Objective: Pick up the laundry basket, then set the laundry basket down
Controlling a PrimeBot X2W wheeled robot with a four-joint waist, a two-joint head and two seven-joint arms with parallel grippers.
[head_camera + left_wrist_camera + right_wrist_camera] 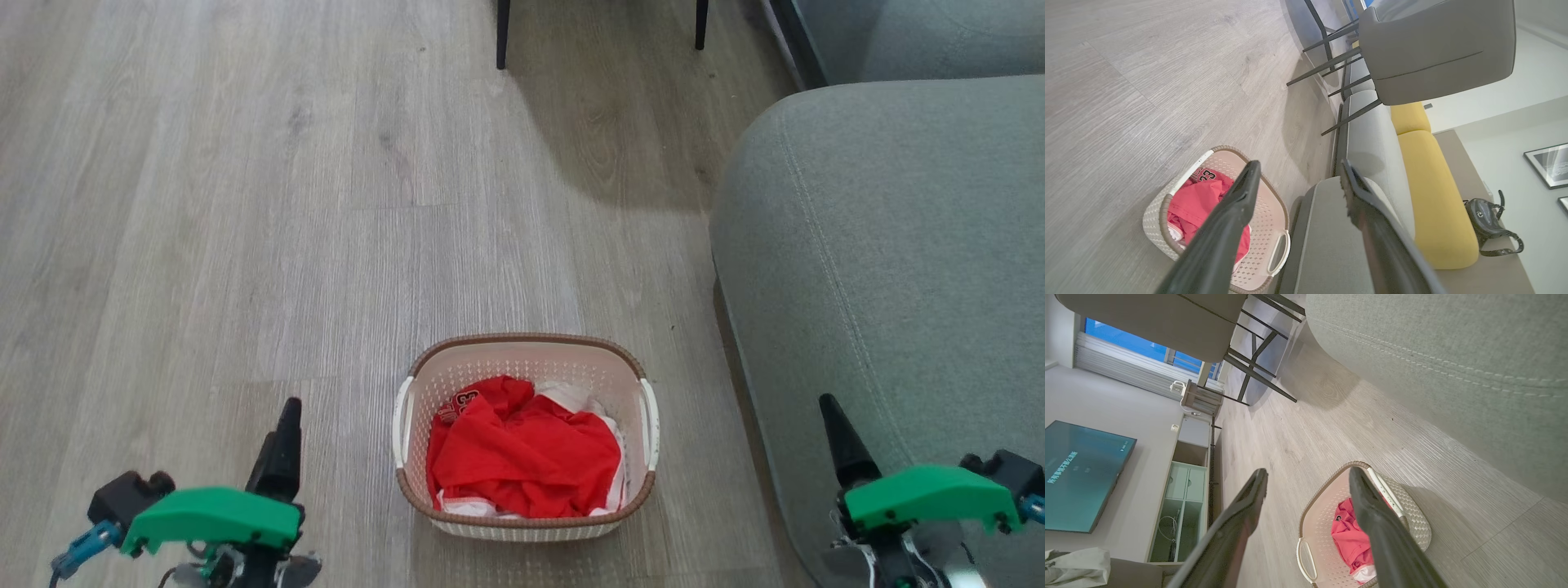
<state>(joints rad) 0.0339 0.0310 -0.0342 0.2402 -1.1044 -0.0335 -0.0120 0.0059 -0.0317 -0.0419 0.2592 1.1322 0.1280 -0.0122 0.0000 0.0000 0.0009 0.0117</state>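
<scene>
The laundry basket [522, 337] stands on the wood floor just ahead of me. It is cream with perforated walls, a brown rim and white side handles, and red clothing [522, 453] is heaped inside. My left gripper [287, 416] hovers to the basket's left, apart from it. In the left wrist view the left gripper [1300, 165] is open and empty, with the basket [1153, 220] behind its left finger. My right gripper [841, 433] hangs to the basket's right, in front of the sofa. In the right wrist view the right gripper [1307, 471] is open and empty, with the basket [1414, 522] below it.
A grey sofa [890, 269] stands close to the basket's right side. Dark chair legs [502, 33] stand at the far end of the floor. Yellow cushions [1429, 196] lie along the sofa, and a TV [1081, 473] hangs over a low cabinet [1184, 490].
</scene>
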